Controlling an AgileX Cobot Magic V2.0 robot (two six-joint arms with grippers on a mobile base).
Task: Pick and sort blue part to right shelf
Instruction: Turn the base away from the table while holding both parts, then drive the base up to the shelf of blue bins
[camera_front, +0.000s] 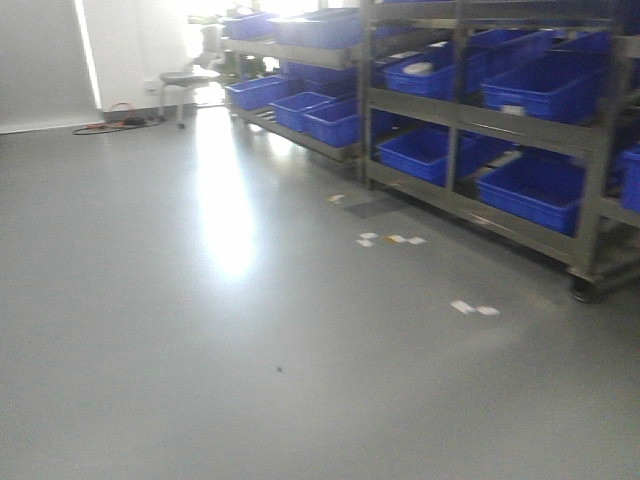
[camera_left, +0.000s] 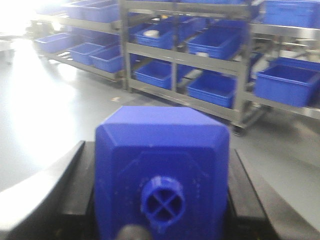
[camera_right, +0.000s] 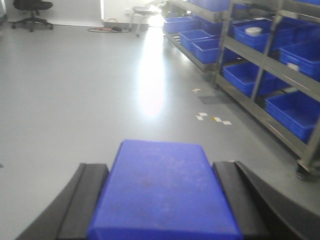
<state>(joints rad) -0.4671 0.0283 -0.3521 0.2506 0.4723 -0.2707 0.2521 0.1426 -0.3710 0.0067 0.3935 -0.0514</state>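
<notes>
Left gripper (camera_left: 160, 149) pinching blue part (camera_left: 162, 175), right gripper (camera_right: 160, 166) pinching second blue part (camera_right: 162, 190). Hold your grips firm; approach right shelf (camera_front: 430, 105) squarely, slowly.

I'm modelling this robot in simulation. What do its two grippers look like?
The left gripper and right gripper look alike: each has two broad black fingers whose outer edges curve outward toward the base. No cables, markings or labels show on the grippers in either wrist view.
</notes>
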